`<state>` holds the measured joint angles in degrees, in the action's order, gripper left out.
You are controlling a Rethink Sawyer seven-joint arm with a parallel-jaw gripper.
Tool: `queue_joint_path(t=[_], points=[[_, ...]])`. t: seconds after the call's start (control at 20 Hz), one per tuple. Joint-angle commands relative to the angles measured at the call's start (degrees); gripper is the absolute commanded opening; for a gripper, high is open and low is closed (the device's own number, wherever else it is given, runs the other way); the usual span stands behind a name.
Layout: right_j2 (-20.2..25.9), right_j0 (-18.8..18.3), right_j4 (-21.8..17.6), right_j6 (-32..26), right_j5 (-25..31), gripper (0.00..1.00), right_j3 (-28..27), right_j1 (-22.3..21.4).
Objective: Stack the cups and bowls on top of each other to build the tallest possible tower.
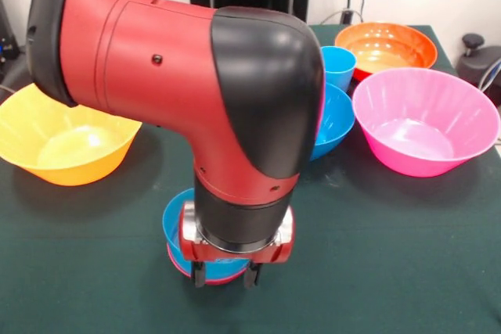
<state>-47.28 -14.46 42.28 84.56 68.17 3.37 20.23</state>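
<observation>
**My arm over the small stack at the table's front**

My own arm (188,76) fills most of the scene: a thick, smooth red casing with a rounded black elbow cap and a black cylindrical wrist, ending in a glossy red-and-silver collar. Beneath it lies the table (391,256), covered in a flat, matte dark green cloth.

The pink bowl (427,119) is the widest of the glossy plastic pieces, deep and flared, sitting upright at the right. The yellow-orange bowl (63,142) sits at the left, similarly broad, its rim partly hidden behind my casing. An orange bowl (386,46) stands behind the pink one, shinier inside, with faint ribbing along its wall. A mid-sized blue bowl (333,119) shows only as a curved slice beside my elbow, and the light blue cup (338,66), smooth and straight-walled, stands just behind it.

The tower (178,236) is directly under my wrist: a small blue bowl nested on a red base, only its left rim and lower edge visible.

My gripper (223,275) hangs at that stack, two dark finger stubs straddling its front edge. They are open, not clenched on it.
</observation>
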Motion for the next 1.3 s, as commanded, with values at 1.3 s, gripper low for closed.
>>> queue_joint_path(t=[1.3], points=[[-9.3, 0.5, 13.0, -14.4, 4.2, 1.00, 0.0, -1.6]])
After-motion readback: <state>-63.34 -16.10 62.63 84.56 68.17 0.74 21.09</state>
